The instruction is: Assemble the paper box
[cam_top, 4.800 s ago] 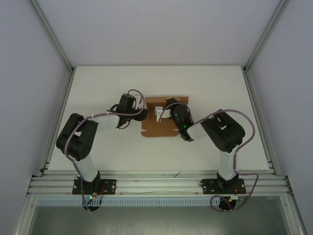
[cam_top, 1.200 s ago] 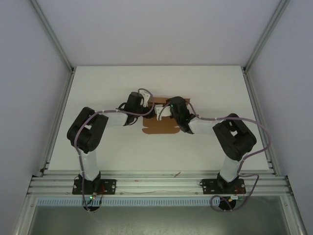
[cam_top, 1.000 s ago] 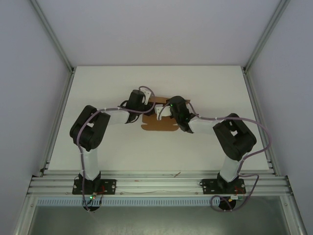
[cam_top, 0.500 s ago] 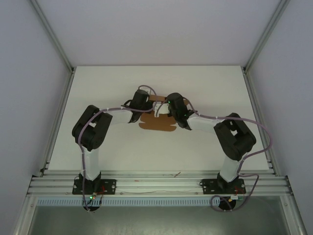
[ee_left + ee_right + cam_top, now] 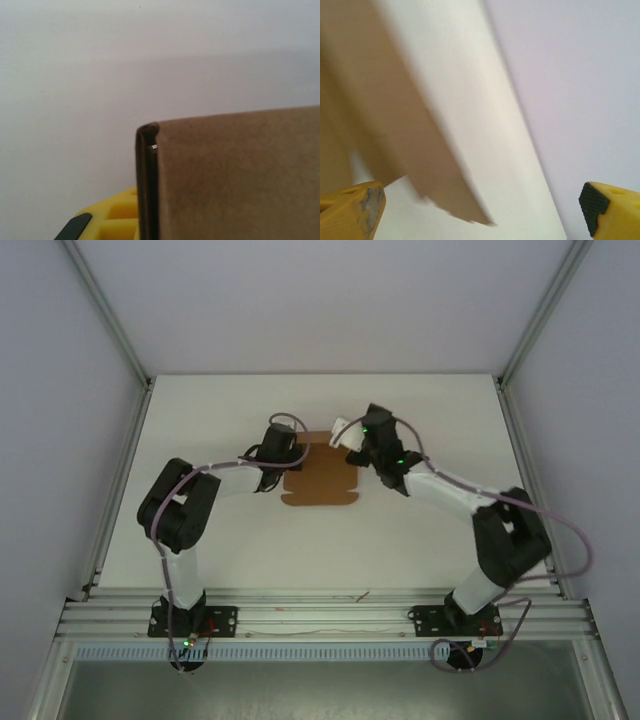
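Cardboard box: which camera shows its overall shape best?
The top external view: the cardboard box shows most of its outline there, brown against the white table. The left wrist view gives one folded corner up close; the right wrist view, a blurred brown flap.

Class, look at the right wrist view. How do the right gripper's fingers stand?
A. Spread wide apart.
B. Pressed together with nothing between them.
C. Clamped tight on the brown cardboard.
A: the right gripper has its yellow fingertips at opposite lower corners of the view, with the paper box not pinched between them.
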Action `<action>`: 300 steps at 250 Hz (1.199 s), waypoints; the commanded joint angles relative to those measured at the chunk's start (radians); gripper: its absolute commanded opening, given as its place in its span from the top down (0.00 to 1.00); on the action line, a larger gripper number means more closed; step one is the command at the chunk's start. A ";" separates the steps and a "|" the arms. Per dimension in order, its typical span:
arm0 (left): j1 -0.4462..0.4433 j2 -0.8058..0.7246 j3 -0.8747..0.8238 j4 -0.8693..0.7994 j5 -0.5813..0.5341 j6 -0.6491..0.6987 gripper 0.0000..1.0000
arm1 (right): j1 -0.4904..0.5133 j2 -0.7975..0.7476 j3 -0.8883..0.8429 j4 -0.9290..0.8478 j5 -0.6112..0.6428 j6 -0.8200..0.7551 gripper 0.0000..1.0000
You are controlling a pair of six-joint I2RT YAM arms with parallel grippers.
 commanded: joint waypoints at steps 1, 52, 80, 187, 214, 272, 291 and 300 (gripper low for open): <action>0.025 -0.088 -0.062 0.077 0.149 -0.057 1.00 | -0.091 -0.165 -0.019 -0.006 -0.082 0.400 0.00; 0.118 -0.161 -0.103 0.163 0.581 -0.110 1.00 | -0.253 -0.294 -0.084 -0.189 -0.655 0.579 0.00; 0.119 -0.192 -0.098 0.108 0.624 -0.064 1.00 | -0.256 -0.280 -0.037 -0.281 -0.708 0.593 0.00; 0.078 -0.160 -0.012 -0.073 0.597 0.012 1.00 | -0.252 -0.175 0.024 -0.241 -0.821 0.608 0.38; 0.065 -0.130 0.040 -0.151 0.511 -0.013 1.00 | -0.241 -0.167 0.013 -0.238 -0.841 0.602 0.66; 0.059 -0.002 0.262 -0.539 0.072 -0.263 1.00 | -0.151 -0.175 -0.039 -0.191 -0.688 0.606 0.90; 0.058 0.057 0.334 -0.638 -0.002 -0.300 1.00 | -0.132 -0.179 -0.054 -0.159 -0.670 0.635 0.94; 0.058 0.073 0.349 -0.655 -0.012 -0.311 1.00 | -0.131 -0.178 -0.062 -0.151 -0.667 0.654 0.94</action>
